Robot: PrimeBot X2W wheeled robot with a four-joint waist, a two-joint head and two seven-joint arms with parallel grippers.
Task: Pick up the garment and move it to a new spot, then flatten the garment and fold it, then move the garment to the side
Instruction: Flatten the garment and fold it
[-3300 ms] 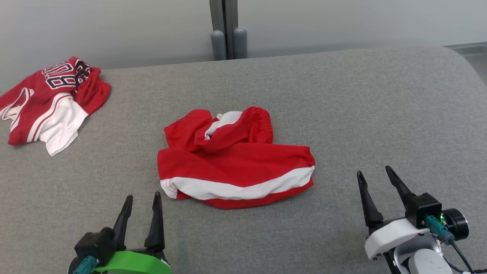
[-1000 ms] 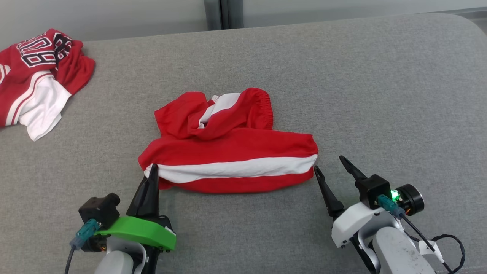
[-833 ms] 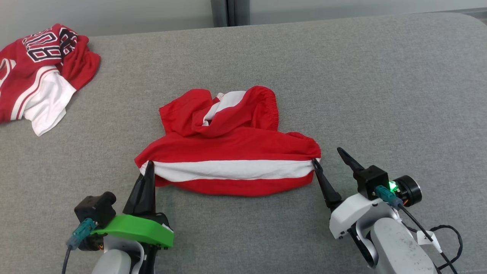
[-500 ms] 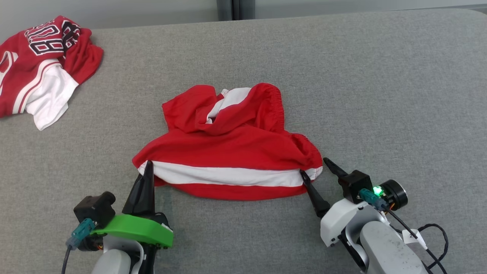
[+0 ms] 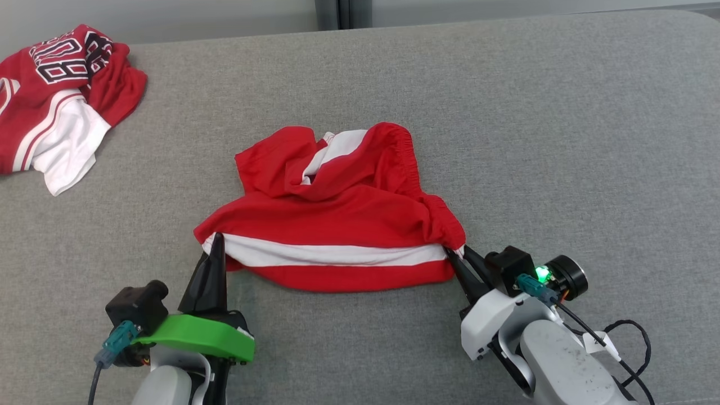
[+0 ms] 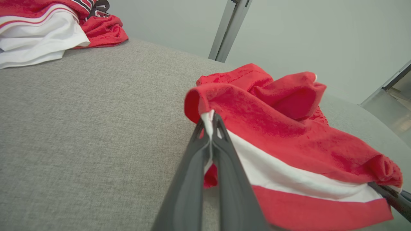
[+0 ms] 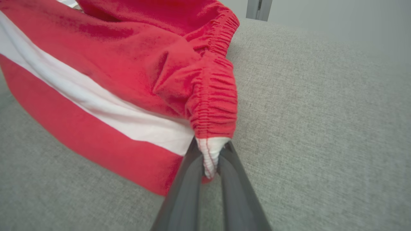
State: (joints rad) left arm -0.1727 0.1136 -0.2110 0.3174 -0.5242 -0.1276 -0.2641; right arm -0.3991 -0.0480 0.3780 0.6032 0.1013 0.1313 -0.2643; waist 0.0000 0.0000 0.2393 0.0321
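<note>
The garment is a pair of red shorts with a white stripe, lying crumpled in the middle of the grey cushion. My left gripper is shut on its left corner; the left wrist view shows the white hem pinched between the dark fingers. My right gripper is shut on the right corner at the elastic waistband, with the white edge clamped between its fingers. The cloth's front edge spans between both grippers.
A second red and white garment with black numbers lies bunched at the cushion's far left. A grey post stands behind the cushion against the pale wall. Bare cushion stretches to the right and front.
My right gripper slid in on the shorts' right corner and closed on it. The left gripper closed on the left corner. The camera shifted slightly.
</note>
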